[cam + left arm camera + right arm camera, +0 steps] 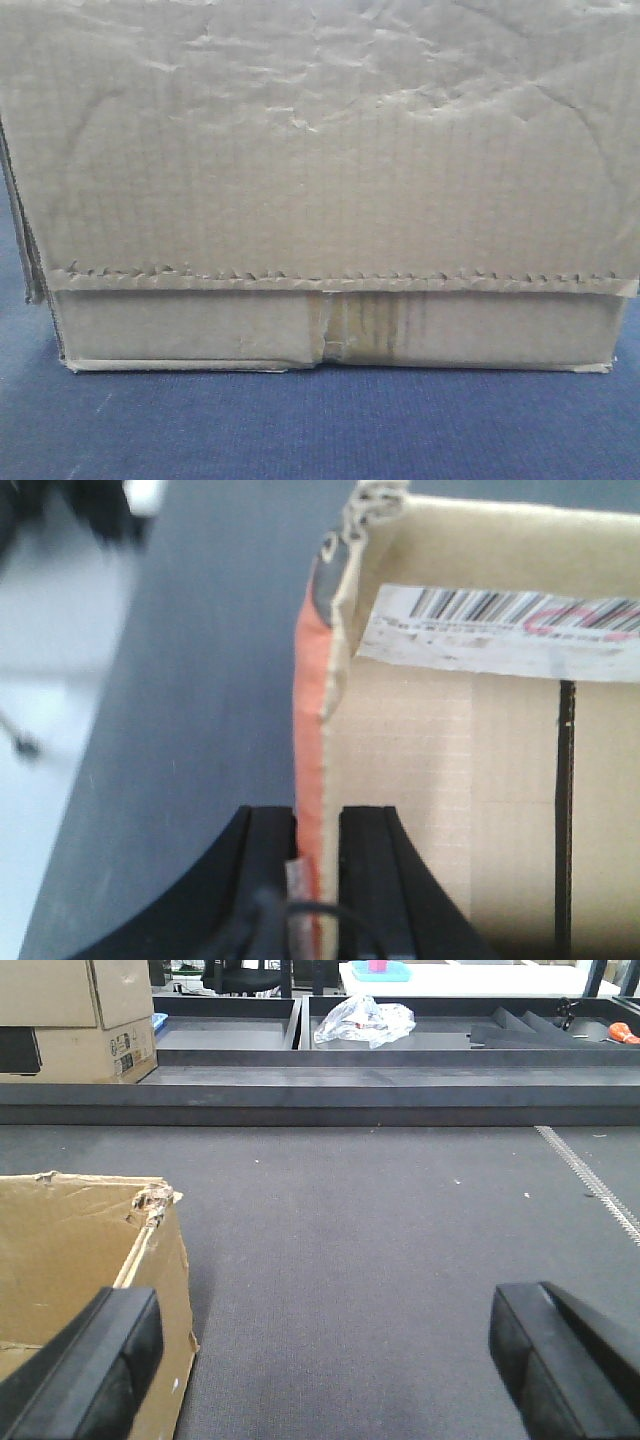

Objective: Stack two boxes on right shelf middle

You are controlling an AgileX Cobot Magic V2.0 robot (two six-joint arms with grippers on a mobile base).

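Nearly filling the front view, a brown box (320,200) sits on the blue-grey surface (320,430). Its long side runs left to right across the frame, with the taped seam (365,335) low at the middle. The left fingers (255,875) are closed on the box's left wall from above. The orange-edged board stands upright in the narrow gap between them, apparently pinched. The right fingers (560,1360) are spread wide and level above the surface. The box's torn right corner lies at the inner finger, and most of the span hangs over bare mat. The left arm looks to have its hold, while the right would have to shift inward until the wall falls between its fingers. A dark shelf appears in the right wrist view.
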